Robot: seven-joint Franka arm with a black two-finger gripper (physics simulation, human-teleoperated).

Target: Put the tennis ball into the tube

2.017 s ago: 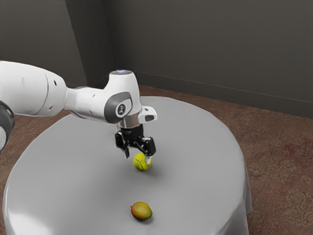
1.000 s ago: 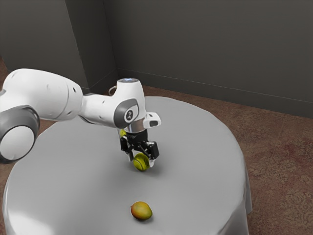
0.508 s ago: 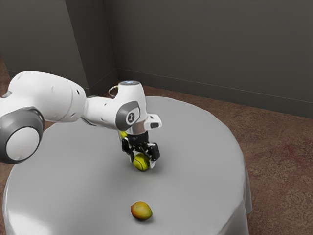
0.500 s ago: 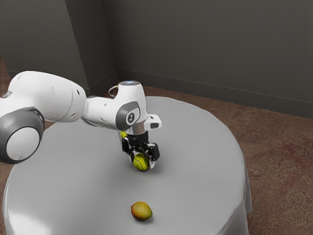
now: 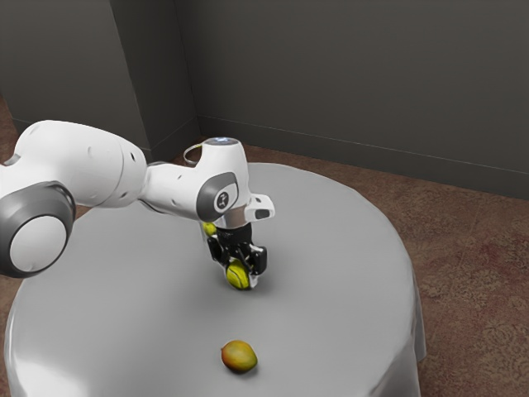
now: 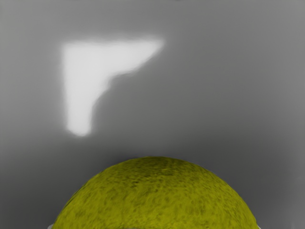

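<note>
Pinching the tennis ball [image 5: 238,275] from two sides, the black claw [image 5: 240,278] is drawn in narrow around it, low down at the gray table [image 5: 331,289]. The ball looks to be touching the cloth, so I don't think it is up in the air. The part I would worry about is the lift. A ball is round and smooth in shape, so if the tips have it too high or off to one side, it could pop out and roll away.

Behind the arm's wrist there is what looks like a clear tube [image 5: 193,154], with a yellow ball [image 5: 209,227] that seems to be inside. The arm hides much of it, so I can't tell how full it is. If the hand swings over too low, it could bump the tube and tip it. If the ball is let go off center, it may hit the rim and bounce off. The tips might also not fit in the hole with the ball. The mango [image 5: 239,356] is well apart, but a runaway ball could roll into it.
</note>
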